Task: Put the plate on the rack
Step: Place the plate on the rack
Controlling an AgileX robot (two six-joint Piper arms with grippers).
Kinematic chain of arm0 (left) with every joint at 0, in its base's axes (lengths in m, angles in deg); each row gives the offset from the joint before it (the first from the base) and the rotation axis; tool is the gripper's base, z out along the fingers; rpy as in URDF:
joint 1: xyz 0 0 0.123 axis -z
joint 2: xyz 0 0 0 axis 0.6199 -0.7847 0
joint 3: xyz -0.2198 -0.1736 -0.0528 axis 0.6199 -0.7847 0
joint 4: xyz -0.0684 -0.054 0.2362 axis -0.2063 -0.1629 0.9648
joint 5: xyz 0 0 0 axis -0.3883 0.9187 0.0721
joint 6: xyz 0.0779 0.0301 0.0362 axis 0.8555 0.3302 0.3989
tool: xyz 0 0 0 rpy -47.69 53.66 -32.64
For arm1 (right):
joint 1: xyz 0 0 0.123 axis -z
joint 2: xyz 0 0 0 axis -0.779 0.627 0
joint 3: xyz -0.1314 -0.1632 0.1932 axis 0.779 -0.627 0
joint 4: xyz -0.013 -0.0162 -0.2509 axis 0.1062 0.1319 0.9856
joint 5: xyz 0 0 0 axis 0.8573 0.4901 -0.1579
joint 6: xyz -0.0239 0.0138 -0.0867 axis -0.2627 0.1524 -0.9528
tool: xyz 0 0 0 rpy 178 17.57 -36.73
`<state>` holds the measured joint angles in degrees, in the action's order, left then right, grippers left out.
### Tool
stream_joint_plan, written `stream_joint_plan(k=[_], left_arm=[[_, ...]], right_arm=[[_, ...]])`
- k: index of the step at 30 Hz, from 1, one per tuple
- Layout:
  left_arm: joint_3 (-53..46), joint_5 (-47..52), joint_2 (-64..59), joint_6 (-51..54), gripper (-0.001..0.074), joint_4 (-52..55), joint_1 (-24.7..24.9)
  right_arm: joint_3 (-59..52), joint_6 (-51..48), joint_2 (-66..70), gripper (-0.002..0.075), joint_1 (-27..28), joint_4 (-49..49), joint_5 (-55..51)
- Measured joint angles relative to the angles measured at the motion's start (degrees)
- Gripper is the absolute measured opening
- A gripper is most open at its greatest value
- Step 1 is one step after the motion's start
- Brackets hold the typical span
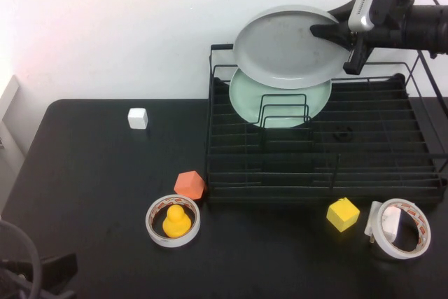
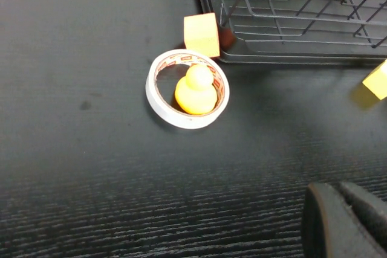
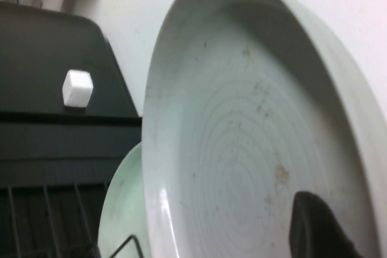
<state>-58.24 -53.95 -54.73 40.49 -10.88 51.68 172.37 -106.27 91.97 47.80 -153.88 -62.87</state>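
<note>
We see right gripper (image 1: 334, 38) clamped on plate (image 1: 287, 47) rim, held over rack (image 1: 322, 146) for slotting behind green plate (image 1: 280, 100). Left gripper (image 2: 347, 219) parked high, fingers together.

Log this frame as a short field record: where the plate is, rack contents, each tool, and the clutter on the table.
plate: grey plate held tilted in the air above the rack's back edge, not yet slotted
rack: black wire rack already holding a green plate at its back
right tool: right tool shut on the grey plate's rim
left tool: left tool high over the table's near left, away from the rack
clutter: duck inside a tape roll; orange block; white cube; yellow block; second tape roll
</note>
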Motion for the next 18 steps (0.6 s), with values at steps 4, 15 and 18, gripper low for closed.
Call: stream_joint_plan(k=[4, 15, 18], left_arm=[[0.00, -0.34, 0.00, 0.22, 0.0000, 0.00, 0.00], [0.00, -1.64, 0.00, 0.25, 0.0000, 0.04, 0.00], [0.00, -1.71, 0.00, 0.47, 0.0000, 0.04, 0.00]], right_arm=[[0.00, 0.81, 0.00, 0.0123, 0.00, 2.78, 0.11], [0.00, 1.26, 0.00, 0.0123, 0.00, 4.26, -1.28], [0.00, 1.37, 0.00, 0.0123, 0.00, 4.47, -1.28]])
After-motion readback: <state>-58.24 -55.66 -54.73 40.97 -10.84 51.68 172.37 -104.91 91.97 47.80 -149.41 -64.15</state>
